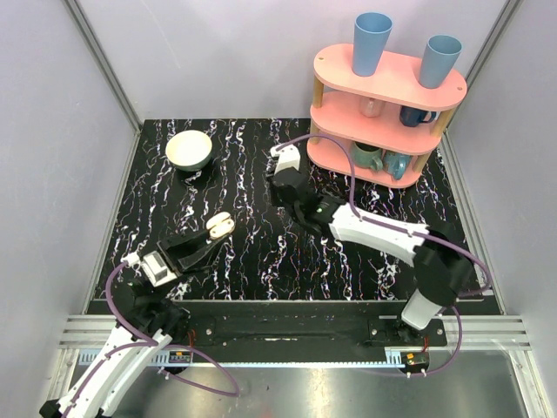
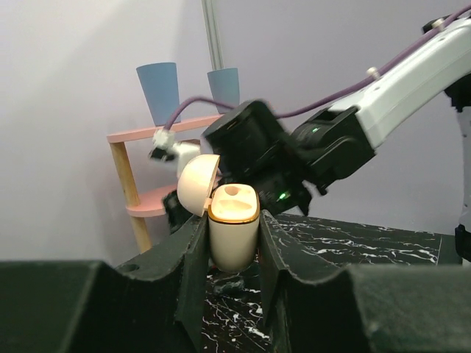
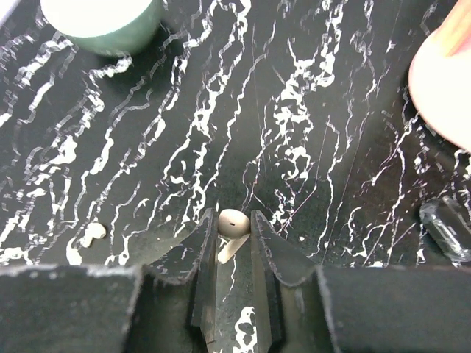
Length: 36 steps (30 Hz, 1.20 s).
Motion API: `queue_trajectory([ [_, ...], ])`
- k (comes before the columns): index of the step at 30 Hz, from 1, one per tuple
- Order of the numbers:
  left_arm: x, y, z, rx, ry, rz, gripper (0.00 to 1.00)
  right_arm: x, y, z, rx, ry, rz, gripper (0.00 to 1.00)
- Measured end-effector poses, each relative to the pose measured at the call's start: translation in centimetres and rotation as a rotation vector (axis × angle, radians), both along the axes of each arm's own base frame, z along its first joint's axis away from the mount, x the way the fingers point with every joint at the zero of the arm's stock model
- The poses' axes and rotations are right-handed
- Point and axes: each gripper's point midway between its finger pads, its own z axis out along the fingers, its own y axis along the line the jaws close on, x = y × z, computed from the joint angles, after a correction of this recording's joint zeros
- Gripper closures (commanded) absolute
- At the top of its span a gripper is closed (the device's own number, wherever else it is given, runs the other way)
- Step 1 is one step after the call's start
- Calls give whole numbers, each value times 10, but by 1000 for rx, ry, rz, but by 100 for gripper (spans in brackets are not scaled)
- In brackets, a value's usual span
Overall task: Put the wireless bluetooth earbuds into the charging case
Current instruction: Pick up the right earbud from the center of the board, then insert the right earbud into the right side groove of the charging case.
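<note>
The black, white-veined table carries a pink three-tier shelf in its far right corner. Two blue cups stand upright on the shelf's top tier, and mugs sit on the tiers below. A cream bowl rests by the far edge, toward the left corner.

My left claw reaches in over the near left part of the table and is clamped tight on the charging case, one finger on each side. The case stands upright between them with its lid swung open to one side. The orange-rimmed top of its body is bare, with a hollow showing in it. I cannot tell whether its base touches the table.

My right claw is near the middle of the table, closer to the far edge, just beside the shelf and well apart from the case. Its fingers stand only a narrow way apart and pinch one earbud between the tips, its rounded head up at the tips and its stem slanting back between the fingers. I cannot tell whether it touches the table.

A small pale bit lies on the table beside that claw, toward the bowl. It may be the other earbud, but it is too small to tell.
</note>
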Motion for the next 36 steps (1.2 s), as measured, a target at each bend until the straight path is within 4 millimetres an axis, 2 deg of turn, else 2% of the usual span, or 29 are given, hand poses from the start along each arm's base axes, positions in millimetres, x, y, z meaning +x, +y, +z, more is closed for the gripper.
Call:
queue_trajectory([
  [11,9,-5,-6,32,44,4,100,-49,-16,106,135,-273,60,86],
  [18,13,-7,-10,50,67,6,100,-74,-16,158,183,-404,105,86],
  [21,15,-9,-12,61,81,8,100,-87,-11,170,180,-446,144,86],
  [29,24,-12,-26,95,140,20,100,-123,12,185,146,-544,258,85],
  [36,28,-9,-26,94,162,41,100,-140,22,191,139,-603,289,86],
])
